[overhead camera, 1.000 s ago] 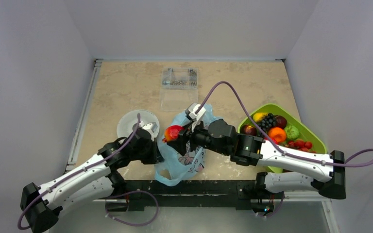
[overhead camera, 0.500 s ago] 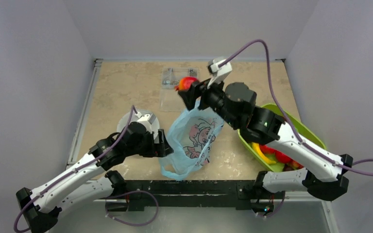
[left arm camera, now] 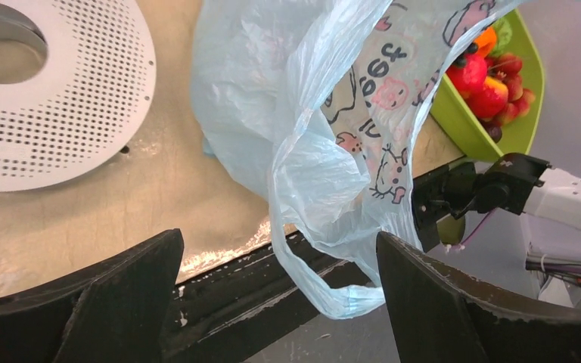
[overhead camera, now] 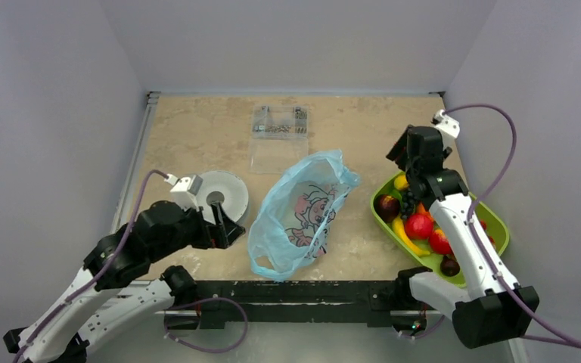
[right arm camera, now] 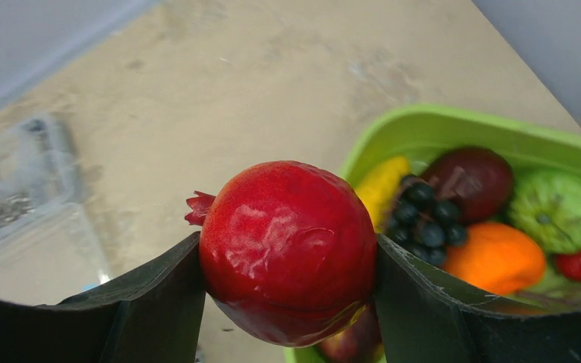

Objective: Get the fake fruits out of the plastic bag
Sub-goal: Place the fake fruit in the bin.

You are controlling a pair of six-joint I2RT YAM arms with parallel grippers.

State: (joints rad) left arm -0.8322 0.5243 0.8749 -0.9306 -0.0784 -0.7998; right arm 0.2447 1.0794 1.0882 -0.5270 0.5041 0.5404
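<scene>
Currently my right gripper (right arm camera: 287,265) grips a red fake fruit (right arm camera: 287,219) above the rim of the green tray (right arm camera: 424,128), where other fruits (right arm camera: 492,257) lie. The plastic bag (overhead camera: 302,208) sits at the tray's nine o'clock. My left gripper (left arm camera: 278,249) is spread wide at the bag's nine o'clock.

shiny plastics, dull plastics, on a stone-look table (overhead camera: 197,136)
the plastic bag (left arm camera: 302,151) is thin, translucent light-blue film, crinkled all over with a soft sheen. the pomegranate (right arm camera: 287,227) is smooth red plastic, glossy with pale highlights; the fruits (right arm camera: 492,261) in the green tray (right arm camera: 424,125) shine likewise, and the tray looks like smooth moulded plastic. the white disc (left arm camera: 83,98) is matt and perforated. the right gripper (right arm camera: 287,249) has matt black fingers (right arm camera: 151,310) — faintly grainy.
</scene>
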